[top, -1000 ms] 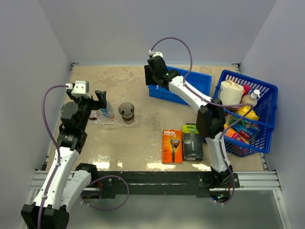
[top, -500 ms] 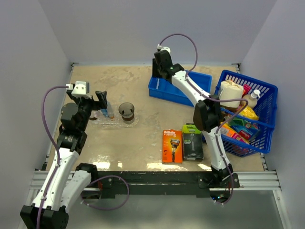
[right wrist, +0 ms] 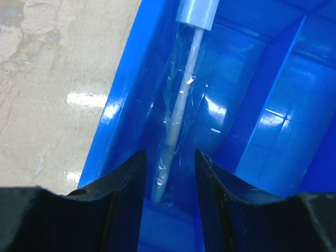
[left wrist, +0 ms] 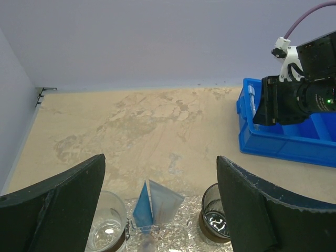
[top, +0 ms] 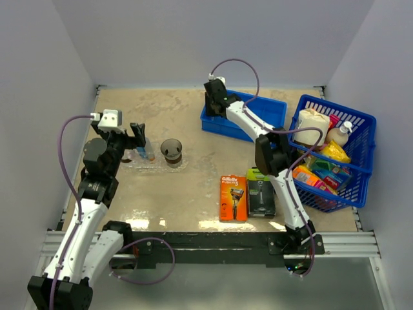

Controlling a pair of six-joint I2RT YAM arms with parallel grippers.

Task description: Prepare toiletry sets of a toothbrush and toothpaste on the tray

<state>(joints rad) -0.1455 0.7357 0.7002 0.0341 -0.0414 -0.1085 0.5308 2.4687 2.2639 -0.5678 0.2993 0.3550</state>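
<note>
Clear film wraps the white toothbrush (right wrist: 178,110), lying along the left wall of the blue bin (right wrist: 262,131) at the far side. The right gripper (right wrist: 169,157) straddles it, fingers parted, not pinching. Further left, the left gripper (left wrist: 160,163) hangs spread wide over the tray (left wrist: 178,233) holding the toothpaste (left wrist: 157,202) and two cups (left wrist: 107,228).

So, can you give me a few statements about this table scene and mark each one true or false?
1. Two cups stand on the clear tray. True.
2. The left gripper holds one of the cups. False: it hovers open and empty above the tray.
3. The right gripper reaches into the blue bin, straddling a wrapped toothbrush. True.
4. The orange razor pack lies on the tray. False: it lies on the table beside the black-green pack.
</note>
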